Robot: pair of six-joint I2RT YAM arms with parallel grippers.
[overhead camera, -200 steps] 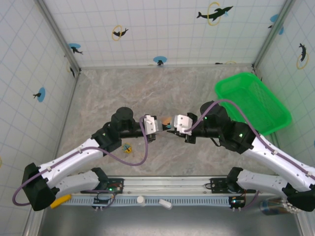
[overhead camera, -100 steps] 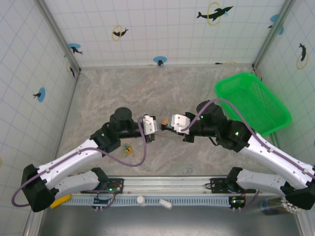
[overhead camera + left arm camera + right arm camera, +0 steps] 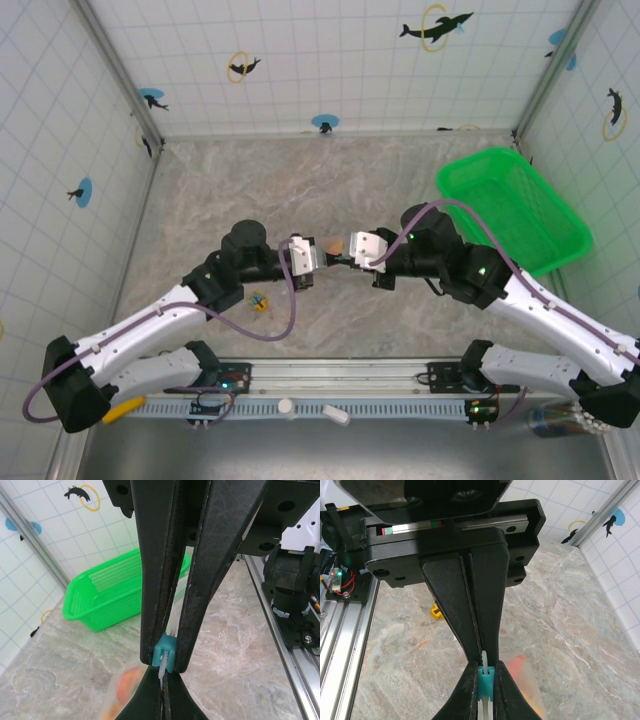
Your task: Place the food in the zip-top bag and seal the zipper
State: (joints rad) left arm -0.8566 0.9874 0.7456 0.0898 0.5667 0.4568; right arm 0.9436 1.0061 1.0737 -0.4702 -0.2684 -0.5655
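The zip-top bag [image 3: 336, 246] hangs clear and floppy between my two grippers above the table's middle. Orange and red food [image 3: 131, 685] shows blurred through its plastic, again as food [image 3: 522, 669] in the right wrist view. My right gripper [image 3: 486, 680] is shut on the light blue tab [image 3: 485, 682] of the zipper. My left gripper [image 3: 164, 687] is shut on the white zipper strip [image 3: 161, 672] right against that tab [image 3: 165, 652]. Their fingertips nearly touch, the left gripper [image 3: 318, 259] facing the right gripper [image 3: 349, 256].
The bright green basket [image 3: 512, 205] stands at the right wall, also behind the fingers as the basket [image 3: 115, 595]. A tiny yellow-blue trinket [image 3: 259, 301] lies on the marble floor under the left arm. Rails run along the near edge.
The right gripper has closed on the tab beside the left gripper. The left arm has drawn back slightly to the left.
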